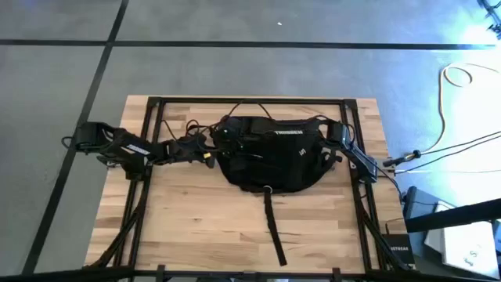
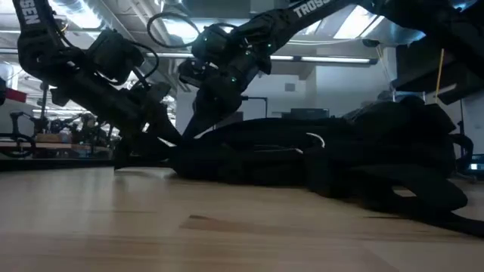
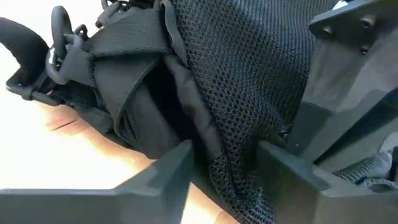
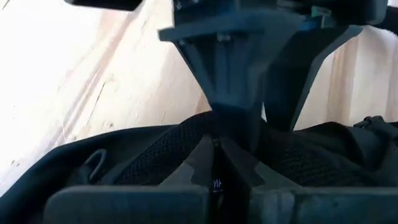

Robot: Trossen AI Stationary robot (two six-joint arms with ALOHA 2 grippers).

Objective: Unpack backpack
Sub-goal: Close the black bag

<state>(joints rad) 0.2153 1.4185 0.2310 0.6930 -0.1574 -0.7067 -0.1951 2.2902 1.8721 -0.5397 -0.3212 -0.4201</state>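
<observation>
Lying slumped at the table's (image 1: 196, 227) far middle, the backpack (image 1: 270, 160) looks soft and floppy, best taken by fabric folds, as the left gripper (image 3: 224, 163) straddles its mesh, fingers apart, while the right gripper (image 4: 214, 163) pinches its cloth closed.

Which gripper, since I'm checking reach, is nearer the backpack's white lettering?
Right. The right gripper grips the backpack at its left end, away from the lettering; the left gripper is at the same end.

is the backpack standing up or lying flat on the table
Lying flat. The backpack sprawls low across the table, one strap trailing toward the near edge; both grippers are at its left end.
</observation>
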